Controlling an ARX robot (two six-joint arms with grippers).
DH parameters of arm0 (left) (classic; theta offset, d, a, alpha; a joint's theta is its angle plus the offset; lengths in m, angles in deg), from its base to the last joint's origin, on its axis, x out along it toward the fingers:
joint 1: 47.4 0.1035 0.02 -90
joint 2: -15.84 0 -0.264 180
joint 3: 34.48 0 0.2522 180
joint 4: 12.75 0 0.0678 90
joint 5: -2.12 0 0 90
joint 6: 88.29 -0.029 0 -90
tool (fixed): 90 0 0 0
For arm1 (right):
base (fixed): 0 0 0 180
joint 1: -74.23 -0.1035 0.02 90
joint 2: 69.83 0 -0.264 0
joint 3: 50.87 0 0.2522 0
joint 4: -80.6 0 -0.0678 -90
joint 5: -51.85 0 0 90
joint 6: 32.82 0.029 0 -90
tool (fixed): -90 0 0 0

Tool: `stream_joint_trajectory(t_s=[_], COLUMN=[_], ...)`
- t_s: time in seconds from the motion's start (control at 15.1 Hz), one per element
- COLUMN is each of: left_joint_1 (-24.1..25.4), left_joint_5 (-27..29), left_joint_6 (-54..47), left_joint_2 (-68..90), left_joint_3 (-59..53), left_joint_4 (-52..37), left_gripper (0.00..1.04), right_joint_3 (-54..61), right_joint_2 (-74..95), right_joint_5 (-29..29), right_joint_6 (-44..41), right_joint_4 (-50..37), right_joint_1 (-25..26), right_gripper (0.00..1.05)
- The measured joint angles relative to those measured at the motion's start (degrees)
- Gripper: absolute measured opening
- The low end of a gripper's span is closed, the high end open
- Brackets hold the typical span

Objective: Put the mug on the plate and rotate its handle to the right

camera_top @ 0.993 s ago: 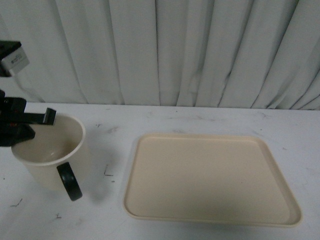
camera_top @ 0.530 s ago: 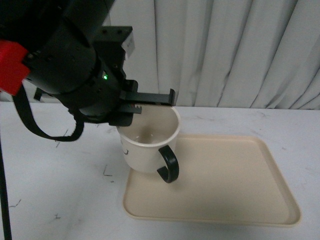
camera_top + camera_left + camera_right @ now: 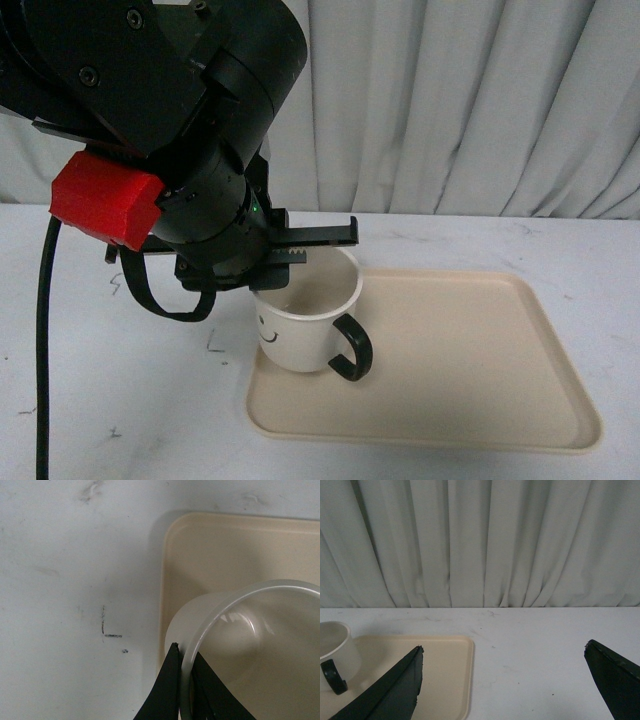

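The cream mug [image 3: 298, 325] with its smiley face toward the front view stands upright over the left end of the beige plate [image 3: 450, 370]; I cannot tell whether its base touches. Its dark handle [image 3: 352, 350] points to the front right. My left gripper [image 3: 325, 245] is shut on the mug's rim; the left wrist view shows one black finger outside and one inside the rim of the mug [image 3: 250, 650], with the gripper [image 3: 185, 652] above the plate [image 3: 210, 550]. My right gripper [image 3: 504, 650] hangs open over bare table, to the right of the plate [image 3: 440, 670], the mug [image 3: 335, 647] and the handle [image 3: 334, 676].
The white table carries a small black L mark [image 3: 215, 345] left of the plate, also seen as the L mark [image 3: 105, 627]. Grey curtains [image 3: 450, 100] close the back. The left arm's bulky body with a red block [image 3: 105, 200] and a black cable [image 3: 45, 350] fills the left of the front view.
The left arm carried the mug from the table's left side rightward onto the plate's left end, then lowered it. The handle now points further right.
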Motion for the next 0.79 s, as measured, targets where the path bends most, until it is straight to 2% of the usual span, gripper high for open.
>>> stream_joint_trajectory(t_s=[0.46,0.6,0.66,0.79], left_joint_1=[-6.6,-6.9,-7.2,-7.9], left_joint_5=[-0.7,-0.7,-1.1,-2.0], left_joint_6=[0.9,0.9,0.1,-2.7], left_joint_2=[4.3,4.4,4.4,2.1], left_joint_3=[1.7,1.7,1.7,1.4], left_joint_4=[-0.4,-0.4,-1.2,-0.6], left_gripper=[0.03,0.15,0.31,0.55], right_joint_3=[0.0,0.0,0.0,0.0], right_joint_2=[0.0,0.0,0.0,0.0], right_joint_5=[0.0,0.0,0.0,0.0], right_joint_6=[0.0,0.0,0.0,0.0], right_joint_4=[0.0,0.0,0.0,0.0], right_joint_1=[0.0,0.0,0.0,0.0], right_gripper=[0.98,0.98,0.98,0.98])
